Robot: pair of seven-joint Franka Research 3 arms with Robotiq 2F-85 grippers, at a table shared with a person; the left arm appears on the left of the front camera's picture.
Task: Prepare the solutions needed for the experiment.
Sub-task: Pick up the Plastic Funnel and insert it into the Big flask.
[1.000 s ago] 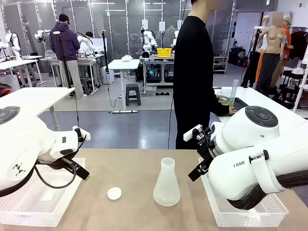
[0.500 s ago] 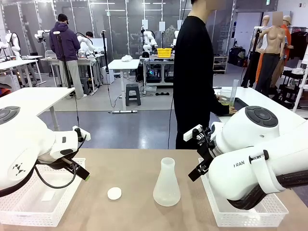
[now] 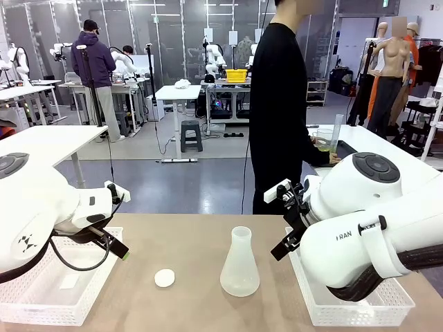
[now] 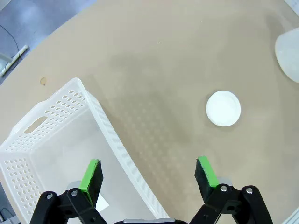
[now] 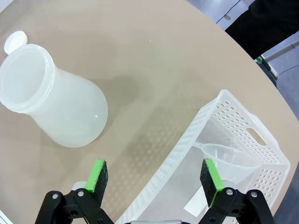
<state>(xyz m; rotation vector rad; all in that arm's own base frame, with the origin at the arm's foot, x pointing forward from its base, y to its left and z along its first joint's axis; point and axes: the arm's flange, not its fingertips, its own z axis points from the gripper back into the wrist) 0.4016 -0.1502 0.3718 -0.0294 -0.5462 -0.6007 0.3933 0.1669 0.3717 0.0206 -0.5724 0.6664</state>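
A translucent white conical flask (image 3: 239, 265) stands upright mid-table, and I see no liquid in it (image 5: 51, 98). A small white round disc (image 3: 165, 278) lies to its left (image 4: 224, 108). Pale yellow-green liquid sits in a clear vessel on a side table at the far right. The person in black (image 3: 280, 104) has a hand by it, next to a tall clear cylinder (image 3: 337, 131). My left gripper (image 4: 148, 172) hangs open over the edge of the left basket. My right gripper (image 5: 154, 175) hangs open over the edge of the right basket, apart from the flask.
A white perforated basket (image 3: 41, 304) sits at the table's left (image 4: 56, 121). Another basket (image 3: 315, 304) at the right holds a clear funnel (image 5: 229, 156). Bare tan tabletop surrounds the flask and disc. Both white arms bulk over the baskets.
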